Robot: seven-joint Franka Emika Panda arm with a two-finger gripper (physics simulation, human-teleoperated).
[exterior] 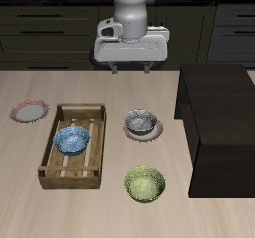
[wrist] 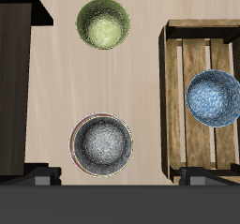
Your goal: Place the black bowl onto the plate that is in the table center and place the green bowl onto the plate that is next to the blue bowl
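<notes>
Black bowl [exterior: 140, 121] sat on a plate [exterior: 142, 132] at mid-bench [exterior: 110, 207] — plate mostly hidden under it, only the rim showed. Green bowl [exterior: 145, 184] was bare on the bench nearer the front edge. Blue bowl [exterior: 72, 139] lay inside the wooden crate [exterior: 72, 145]. Three bowls, two plates — the second plate [exterior: 30, 111] empty, beside the crate. End effector [exterior: 131, 67] hung high at the back, holding nothing; fingers were wide apart. Dark block [exterior: 221, 122] cut off at frame edge.
</notes>
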